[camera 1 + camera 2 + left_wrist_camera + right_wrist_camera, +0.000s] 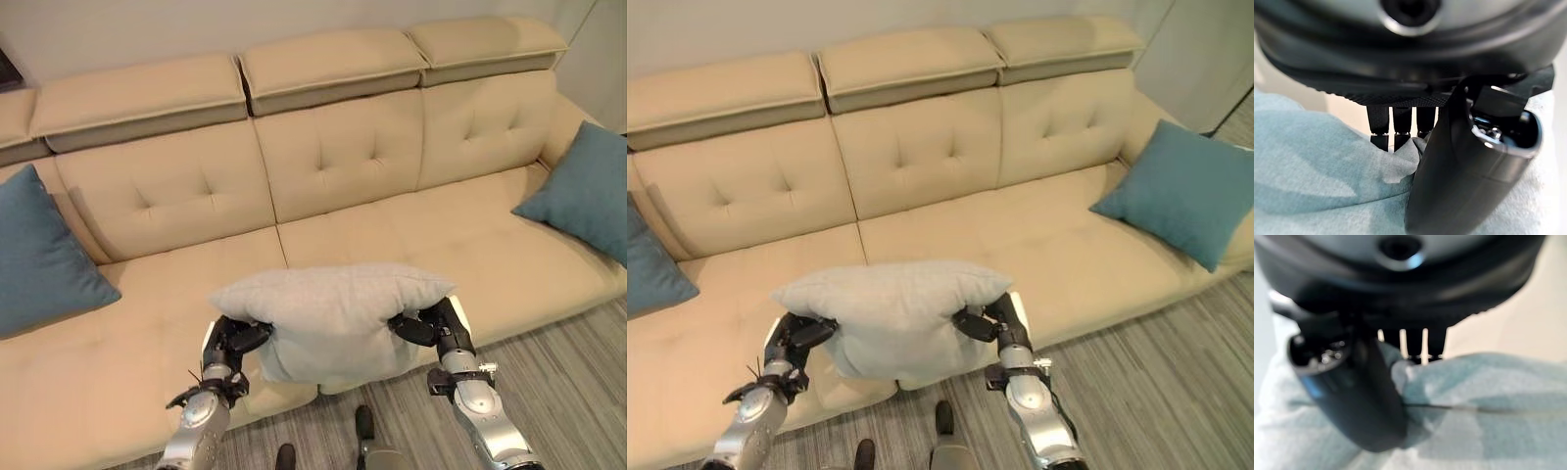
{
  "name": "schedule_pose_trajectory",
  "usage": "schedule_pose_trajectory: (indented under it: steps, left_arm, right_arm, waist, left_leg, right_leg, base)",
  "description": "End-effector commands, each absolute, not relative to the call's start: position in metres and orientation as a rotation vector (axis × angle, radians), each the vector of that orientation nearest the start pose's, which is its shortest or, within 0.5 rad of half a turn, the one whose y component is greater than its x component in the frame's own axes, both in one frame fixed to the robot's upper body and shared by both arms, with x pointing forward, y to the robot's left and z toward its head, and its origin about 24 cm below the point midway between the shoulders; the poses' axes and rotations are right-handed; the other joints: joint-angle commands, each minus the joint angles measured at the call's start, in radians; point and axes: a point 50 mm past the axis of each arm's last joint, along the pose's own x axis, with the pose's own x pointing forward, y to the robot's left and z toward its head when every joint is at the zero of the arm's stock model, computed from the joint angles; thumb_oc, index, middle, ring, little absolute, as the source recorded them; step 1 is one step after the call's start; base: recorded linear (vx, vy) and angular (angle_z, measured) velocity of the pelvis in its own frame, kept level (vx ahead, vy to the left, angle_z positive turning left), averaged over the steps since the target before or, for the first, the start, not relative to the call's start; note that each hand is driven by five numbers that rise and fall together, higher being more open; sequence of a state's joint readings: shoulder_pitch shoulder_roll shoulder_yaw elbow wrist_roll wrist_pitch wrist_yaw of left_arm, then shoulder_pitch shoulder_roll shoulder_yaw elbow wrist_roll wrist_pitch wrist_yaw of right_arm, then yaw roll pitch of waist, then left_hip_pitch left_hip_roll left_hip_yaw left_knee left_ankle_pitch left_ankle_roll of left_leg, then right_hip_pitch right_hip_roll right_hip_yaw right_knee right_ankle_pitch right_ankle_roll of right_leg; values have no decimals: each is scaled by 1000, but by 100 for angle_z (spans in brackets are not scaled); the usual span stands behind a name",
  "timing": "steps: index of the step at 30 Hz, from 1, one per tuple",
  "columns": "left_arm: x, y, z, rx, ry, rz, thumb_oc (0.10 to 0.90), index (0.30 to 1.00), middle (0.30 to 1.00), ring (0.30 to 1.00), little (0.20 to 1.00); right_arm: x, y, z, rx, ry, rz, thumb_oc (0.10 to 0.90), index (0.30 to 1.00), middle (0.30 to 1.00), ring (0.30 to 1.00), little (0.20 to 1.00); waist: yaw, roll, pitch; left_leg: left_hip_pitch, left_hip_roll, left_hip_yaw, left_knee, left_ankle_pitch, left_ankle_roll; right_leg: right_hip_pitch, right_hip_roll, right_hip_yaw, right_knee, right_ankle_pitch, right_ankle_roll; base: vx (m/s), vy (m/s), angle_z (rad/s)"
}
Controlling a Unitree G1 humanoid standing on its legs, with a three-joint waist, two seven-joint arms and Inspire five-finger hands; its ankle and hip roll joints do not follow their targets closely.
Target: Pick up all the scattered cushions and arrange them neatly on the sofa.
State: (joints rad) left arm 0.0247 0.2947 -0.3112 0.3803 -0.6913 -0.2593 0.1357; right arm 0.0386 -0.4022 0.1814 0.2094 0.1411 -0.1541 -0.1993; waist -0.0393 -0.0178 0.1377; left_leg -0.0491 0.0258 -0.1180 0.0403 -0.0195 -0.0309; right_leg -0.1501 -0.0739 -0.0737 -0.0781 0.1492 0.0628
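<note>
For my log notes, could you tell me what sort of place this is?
Probably a living room: a long beige sofa with teal cushions at its ends, on striped grey flooring. Both hands grip a grey cushion.

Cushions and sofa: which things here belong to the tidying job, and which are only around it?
Belong to the job:
- grey cushion, pinched between left robot hand and right robot hand
- teal cushion at the sofa's left end
- teal cushion at its right end
- beige sofa

Only around:
- striped grey floor
- pale wall
</note>
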Motion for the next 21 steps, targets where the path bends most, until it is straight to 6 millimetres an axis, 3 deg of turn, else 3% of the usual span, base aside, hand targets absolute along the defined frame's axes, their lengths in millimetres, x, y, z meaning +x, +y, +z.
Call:
schedule_pose_trajectory:
  steps: [1, 2, 4, 7, 11, 16, 19, 21]
  left_arm:
    - [260, 101, 39, -393, -88, -317, 400, 300, 300, 300, 300]
    - [260, 101, 40, -393, -89, -317, 400, 300, 300, 300, 300]
    - [259, 98, 39, -391, -85, -334, 400, 300, 300, 300, 300]
    - [259, 97, 37, -379, -74, -344, 400, 300, 300, 300, 300]
    - [261, 94, 38, -356, -73, -353, 400, 300, 300, 300, 300]
    - [257, 97, 36, -349, -64, -347, 400, 300, 300, 300, 300]
    - [256, 101, 36, -333, -64, -345, 400, 300, 300, 300, 300]
    - [257, 105, 37, -328, -69, -332, 400, 300, 300, 300, 300]
  right_arm:
    - [261, -161, 91, -174, -365, 127, 400, 300, 300, 300, 300]
    - [261, -161, 91, -174, -366, 127, 400, 300, 300, 300, 300]
    - [260, -164, 92, -180, -367, 120, 400, 300, 300, 300, 300]
    - [258, -167, 92, -188, -368, 107, 400, 300, 300, 300, 300]
    - [259, -170, 91, -176, -358, 78, 400, 300, 300, 300, 300]
    - [257, -168, 87, -169, -343, 85, 400, 300, 300, 300, 300]
    - [257, -163, 85, -173, -333, 104, 400, 300, 300, 300, 300]
    - [259, -160, 85, -168, -335, 111, 400, 300, 300, 300, 300]
  waist:
    - [-5, -42, -32]
    - [-7, -40, -33]
    - [-13, -42, -28]
    - [-16, -41, -39]
    - [-8, -42, -47]
    - [4, -43, -70]
    - [15, -56, -81]
    - [19, -52, -83]
  left_leg:
    - [-97, 2, 92, 246, -79, -35]
    - [-103, 3, 89, 253, -82, -35]
    - [-128, 37, 171, 270, -82, -21]
    - [-139, 36, 210, 213, -74, -9]
    - [-236, 13, 298, 123, 19, -16]
    - [-189, 5, 264, 68, 25, -5]
    - [-133, -14, 275, 49, -8, 29]
    - [-108, -18, 289, 36, -21, 48]
  right_leg:
    - [85, -23, -19, 111, -173, 26]
    - [85, -22, -22, 111, -172, 25]
    - [121, -16, -56, 92, -195, 7]
    - [141, -11, -78, 79, -206, 4]
    - [188, 22, -96, 57, -235, 4]
    - [209, 27, -91, 77, -262, 15]
    - [205, -2, -75, 173, -283, 37]
    - [157, -28, -76, 269, -253, 66]
  base:
    - [-44, -122, 62]
    - [1, -142, 66]
    - [47, -113, 40]
    - [139, -45, 52]
    - [152, -3, 39]
    - [211, 82, -15]
    - [205, 165, -7]
    - [102, 157, -18]
